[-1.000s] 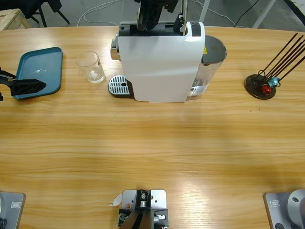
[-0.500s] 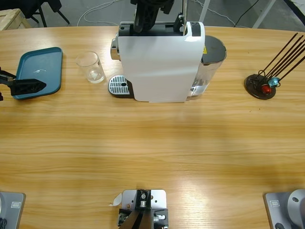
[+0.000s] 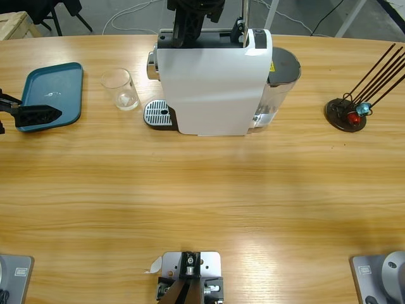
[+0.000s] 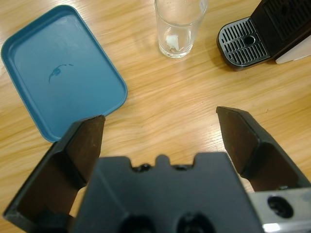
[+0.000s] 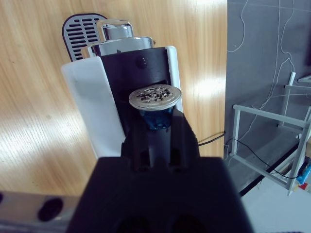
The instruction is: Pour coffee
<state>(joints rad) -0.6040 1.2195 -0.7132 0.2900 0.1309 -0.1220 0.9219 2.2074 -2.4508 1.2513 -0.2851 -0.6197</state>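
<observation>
A clear glass tumbler (image 3: pixel 120 89) (image 4: pixel 180 25) stands on the table between the teal tray (image 3: pixel 54 95) and the drip grate (image 3: pixel 158 114) of the white coffee machine (image 3: pixel 209 82). A small whitish bit lies in its bottom. My left gripper (image 3: pixel 54 114) (image 4: pixel 160 119) hovers open at the tray's near edge, well short of the glass, holding nothing. My right gripper (image 3: pixel 187 30) (image 5: pixel 156 124) hangs over the machine's top, shut on a blue capsule (image 5: pixel 155 98) whose silver foil lid is pitted.
The machine's transparent water tank (image 3: pixel 281 82) sits on its right side. A dark round holder (image 3: pixel 345 116) with several long thin sticks stands at the far right. The teal tray (image 4: pixel 60 82) holds nothing but a small mark.
The right arm has shifted slightly down and to the left over the machine's top. The left arm, glass and tray have not moved.
</observation>
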